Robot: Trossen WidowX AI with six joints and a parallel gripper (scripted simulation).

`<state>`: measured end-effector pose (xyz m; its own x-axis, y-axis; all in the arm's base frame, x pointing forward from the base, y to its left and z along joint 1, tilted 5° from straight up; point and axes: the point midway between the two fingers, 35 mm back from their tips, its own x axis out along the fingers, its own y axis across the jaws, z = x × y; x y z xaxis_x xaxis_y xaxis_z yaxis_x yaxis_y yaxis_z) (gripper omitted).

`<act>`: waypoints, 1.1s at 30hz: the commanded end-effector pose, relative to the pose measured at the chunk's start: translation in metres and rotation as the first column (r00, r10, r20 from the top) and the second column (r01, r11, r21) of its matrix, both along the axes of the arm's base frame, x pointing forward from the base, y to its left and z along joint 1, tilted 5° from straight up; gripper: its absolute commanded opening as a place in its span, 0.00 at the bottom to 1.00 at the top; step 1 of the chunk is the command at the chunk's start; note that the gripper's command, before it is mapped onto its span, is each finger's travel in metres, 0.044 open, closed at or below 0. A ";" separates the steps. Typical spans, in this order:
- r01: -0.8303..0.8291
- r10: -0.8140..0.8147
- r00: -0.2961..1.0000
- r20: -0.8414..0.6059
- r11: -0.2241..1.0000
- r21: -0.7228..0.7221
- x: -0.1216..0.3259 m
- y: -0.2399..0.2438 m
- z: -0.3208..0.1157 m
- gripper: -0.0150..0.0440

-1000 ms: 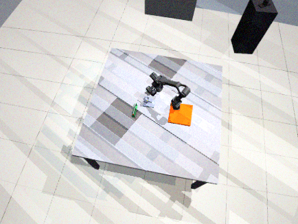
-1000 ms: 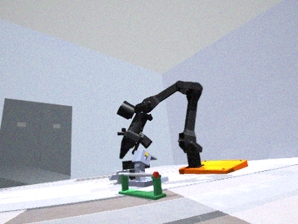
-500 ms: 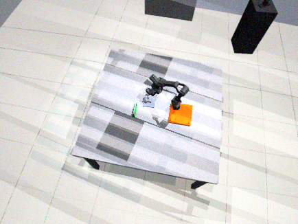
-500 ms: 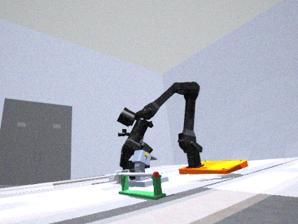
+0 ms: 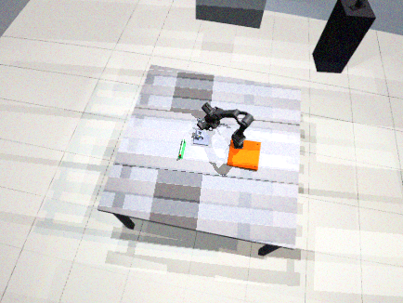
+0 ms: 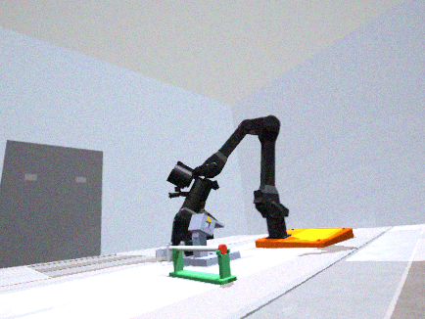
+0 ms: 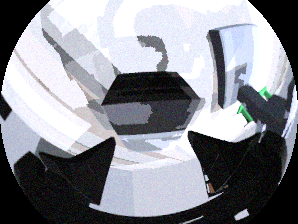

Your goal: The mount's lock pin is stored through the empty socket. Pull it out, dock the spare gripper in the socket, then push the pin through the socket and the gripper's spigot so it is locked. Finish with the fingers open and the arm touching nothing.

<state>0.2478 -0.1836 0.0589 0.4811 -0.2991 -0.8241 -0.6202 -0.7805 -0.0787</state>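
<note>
The mount [image 5: 202, 138] [image 6: 199, 224] is a pale grey-blue post and head on a base plate, with a yellow mark; its plate also shows in the wrist view [image 7: 239, 50]. The white pin [image 6: 196, 249] with a red head lies across the green stand [image 6: 201, 278] [image 5: 182, 149] [image 7: 245, 113], clear of the mount. My gripper [image 5: 200, 125] [image 6: 176, 242] [image 7: 152, 137] is open and low behind the mount. A dark block [image 7: 150, 95], apparently the spare gripper, is just ahead of and between my spread fingertips. Whether it touches them, and its spigot, cannot be made out.
The arm's base stands on an orange board [image 5: 246, 158] [image 6: 313, 236], on the opposite side of the mount from the green stand. In the wrist view the mount and stand are at the right, close to the right finger's side.
</note>
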 end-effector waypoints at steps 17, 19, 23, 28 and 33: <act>0.007 -0.007 1.000 -0.012 1.000 0.007 -0.002 0.004 -0.027 1.00; 0.007 -0.007 1.000 -0.012 1.000 0.007 -0.002 0.004 -0.027 0.96; 0.007 -0.007 1.000 -0.012 1.000 0.007 -0.002 0.004 -0.027 0.78; 0.007 -0.007 1.000 -0.012 1.000 0.007 -0.002 0.004 -0.027 0.69; 0.007 -0.007 1.000 -0.012 1.000 0.007 -0.002 0.004 -0.027 0.60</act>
